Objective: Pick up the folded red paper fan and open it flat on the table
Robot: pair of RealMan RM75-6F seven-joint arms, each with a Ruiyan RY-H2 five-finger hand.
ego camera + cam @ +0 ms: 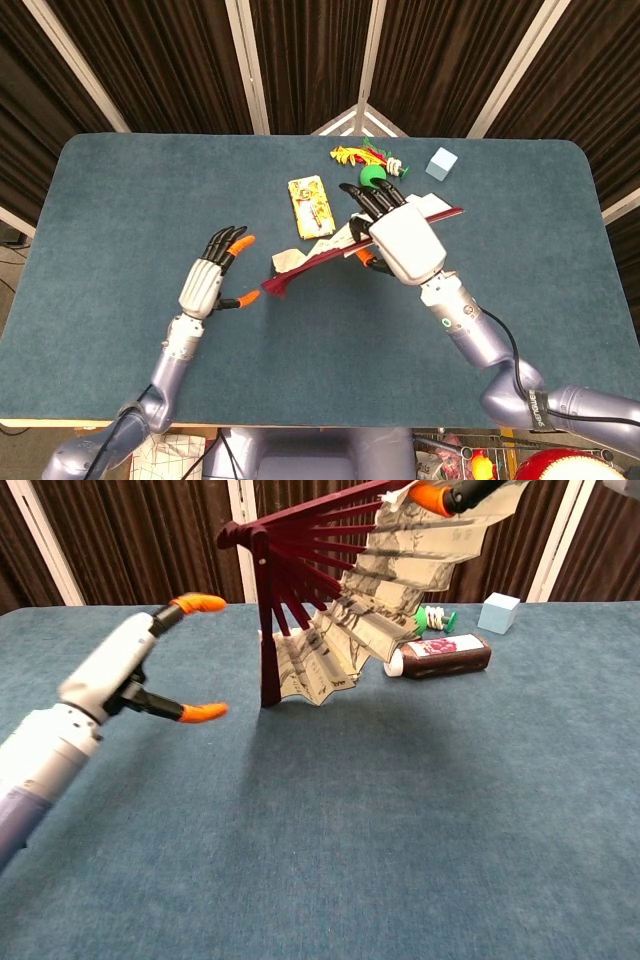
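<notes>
Bare table (130, 200) surrounds your left hand (207, 283), and only a small gap separates it from the fan (340, 620). Behind the fan, a bottle (440, 655), green toy (372, 175) and blue cube (441, 162) crowd the far edge.

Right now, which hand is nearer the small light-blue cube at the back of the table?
Right. The right hand holds the red paper fan just in front-left of the small light-blue cube; the left hand hovers open, far across the table.

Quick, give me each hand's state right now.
Left hand: open, holding nothing, fingers apart beside the fan.
Right hand: holds the partly spread fan's upper edge.
</notes>
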